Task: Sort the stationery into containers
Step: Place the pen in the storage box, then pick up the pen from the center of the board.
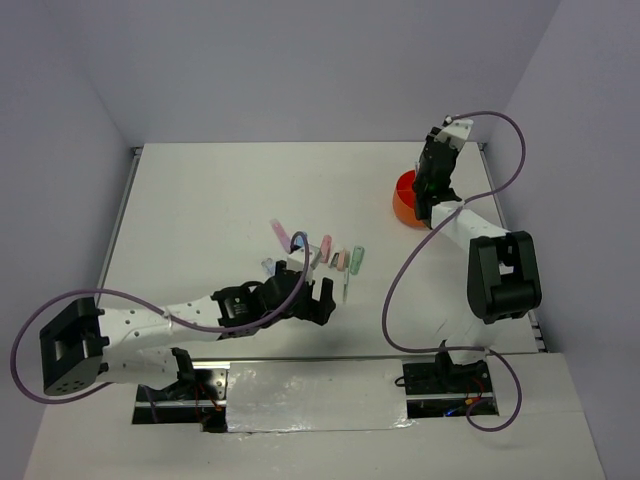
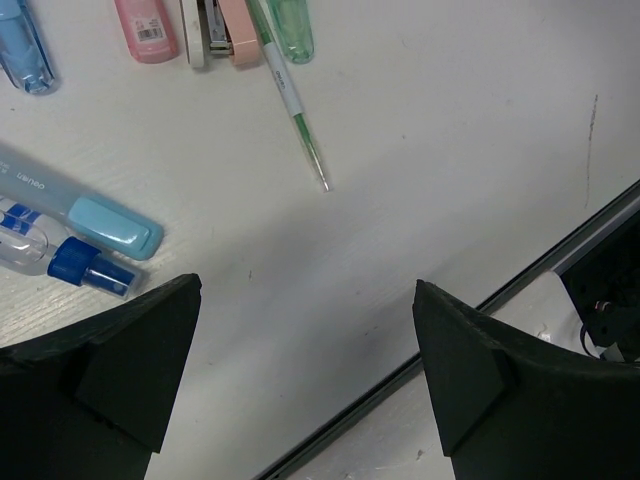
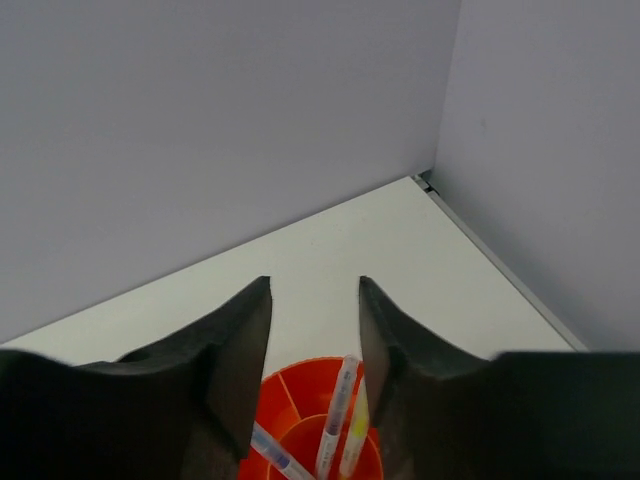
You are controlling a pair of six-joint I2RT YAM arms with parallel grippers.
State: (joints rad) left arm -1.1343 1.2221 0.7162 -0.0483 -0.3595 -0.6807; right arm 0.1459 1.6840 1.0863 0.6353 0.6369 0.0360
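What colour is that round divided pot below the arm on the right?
Bright orange. The round orange plastic organiser shows best in the right wrist view.

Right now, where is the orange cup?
Top view: the orange cup sits at the far right of the table, just under the right gripper, away from the loose stationery near the middle.

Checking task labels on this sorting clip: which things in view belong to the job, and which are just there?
Job:
- orange organiser
- pens in it
- loose stationery row
- green pen
- blue-capped stick

Not the job:
- purple cables
- silver base plate
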